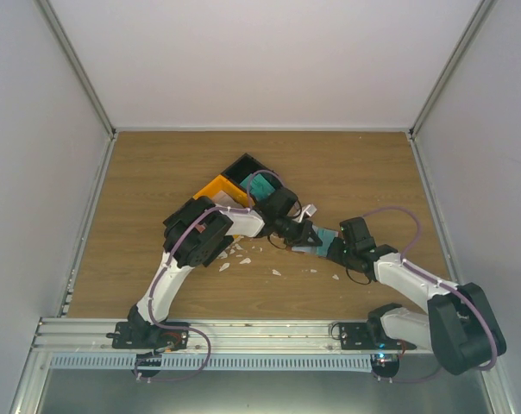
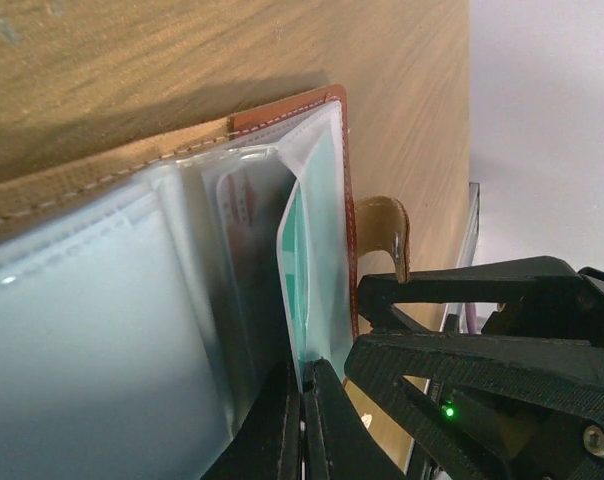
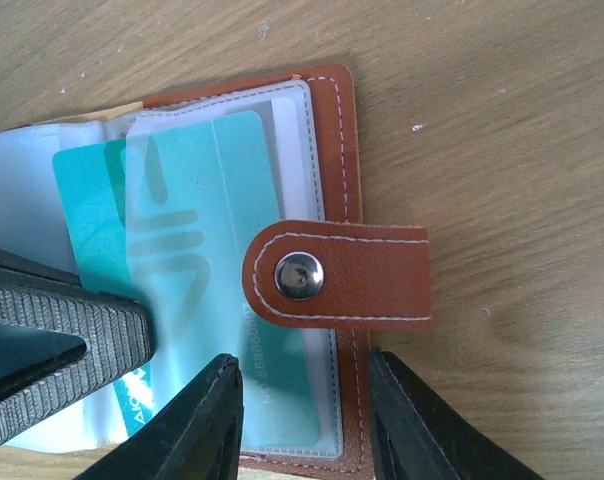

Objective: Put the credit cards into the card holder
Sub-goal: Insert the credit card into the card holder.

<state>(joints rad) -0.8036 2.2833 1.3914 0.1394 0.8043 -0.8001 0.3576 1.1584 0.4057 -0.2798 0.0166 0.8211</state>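
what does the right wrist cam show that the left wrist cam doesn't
Only right wrist: the teal card face-up with its print, the strap's snap head-on. Only left wrist: the clear sleeves fanned edge-on, the left gripper pinching the teal card. Both: the card holder, the right gripper, the wooden table.

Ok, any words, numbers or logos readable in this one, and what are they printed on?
"NO:8888..." is on the teal card, along its edge under the clear plastic of the card holder. Only the start reads, and even that is not certain; the later digits blur.
Second line at the card's corner: too blurred to read.
Card logo: pale stripes, no letters.
Strap and snap: unmarked.
Top and left wrist views: nothing readable.
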